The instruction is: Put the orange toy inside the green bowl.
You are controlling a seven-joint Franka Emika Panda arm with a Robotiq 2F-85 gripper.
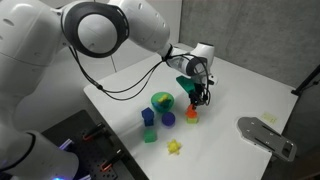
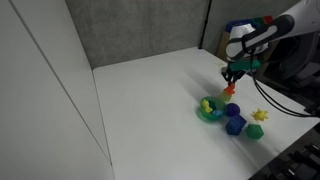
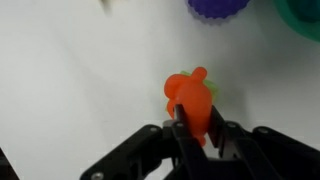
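Observation:
The orange toy point(image 3: 190, 98) sits between my gripper's fingers point(image 3: 198, 128), which are shut on it. In both exterior views the gripper point(image 1: 196, 93) point(image 2: 231, 82) holds the toy point(image 1: 192, 114) point(image 2: 228, 88) on or just above a yellow-green block. The green bowl point(image 1: 163, 101) point(image 2: 211, 110), with blue and yellow inside, stands close beside the gripper. In the wrist view only an edge of the green bowl point(image 3: 302, 20) shows at the top right.
Blue and purple pieces point(image 1: 149, 117) point(image 1: 169, 119), a small green cube point(image 1: 149, 136) and a yellow star-like toy point(image 1: 174, 147) lie near the bowl. A purple piece point(image 3: 218, 8) shows at the wrist view's top. A grey metal plate point(image 1: 266, 135) lies at the table's edge.

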